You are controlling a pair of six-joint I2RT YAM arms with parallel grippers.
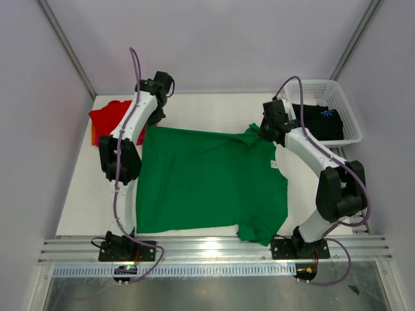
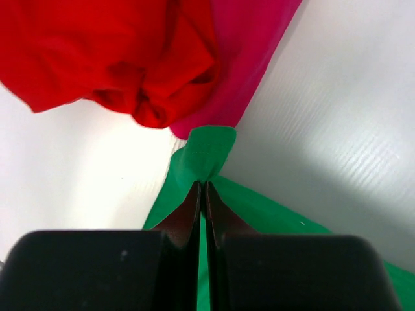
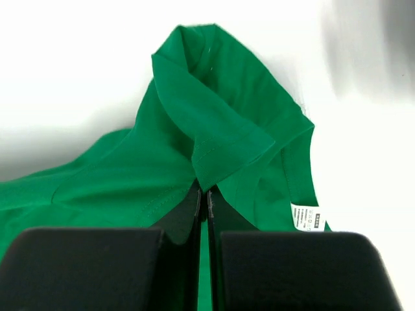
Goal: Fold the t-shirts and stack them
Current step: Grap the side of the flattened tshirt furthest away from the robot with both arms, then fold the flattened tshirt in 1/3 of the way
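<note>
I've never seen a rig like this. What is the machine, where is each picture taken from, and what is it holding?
Two robot arms, the left arm and the right arm, are bolted at the near edge of a white table. One picture looks down from above and behind them; the other two come from a camera on each wrist. A green shirt lies spread out. The left gripper is shut on its far left corner, the right gripper on a fold at its far right. A red shirt and a pink shirt lie bunched far left; a black shirt sits in a basket.
</note>
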